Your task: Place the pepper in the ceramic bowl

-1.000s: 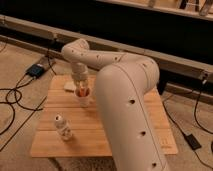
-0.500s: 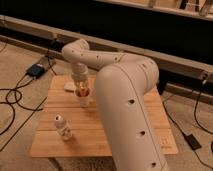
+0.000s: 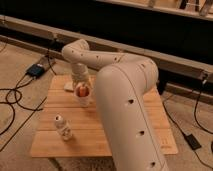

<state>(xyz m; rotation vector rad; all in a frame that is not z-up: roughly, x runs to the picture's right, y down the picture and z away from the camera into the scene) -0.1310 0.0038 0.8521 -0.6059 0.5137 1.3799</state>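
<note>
The tool (image 3: pixel 83 96) hangs over the back left part of the bench (image 3: pixel 82 136), pointing straight down. It is part open and does not hold the pepper (image 3: pixel 82 91): the small red-orange round thing shows within the rim of a pale bowl, which stands just under the tool on the wooden top. Whether the pepper touches anything under it, I cannot tell.

Just beside the tool, on its left as the camera sees it, a small pale object (image 3: pixel 68 86) lies on the bench near the back edge. It is too blurred to name.

Above the tool, the wrist goes up to a rounded joint (image 3: pixel 75 50). From there the white arm (image 3: pixel 125 100) runs to the right and then comes down as one very thick link. This link has small dark holes and covers much of the right half of the bench.

Nearer to the camera, well apart from the tool, a small whitish bottle-like object (image 3: pixel 62 127) stands upright on the front left part of the bench.

The bench is a low one of light wood and it stands on a speckled floor. On the floor at the left there is a dark flat box (image 3: pixel 36 70) with black cables (image 3: pixel 15 97) running from it. Another cable (image 3: pixel 197 122) lies on the right. A long dark wall (image 3: pixel 125 25) runs behind the bench.
</note>
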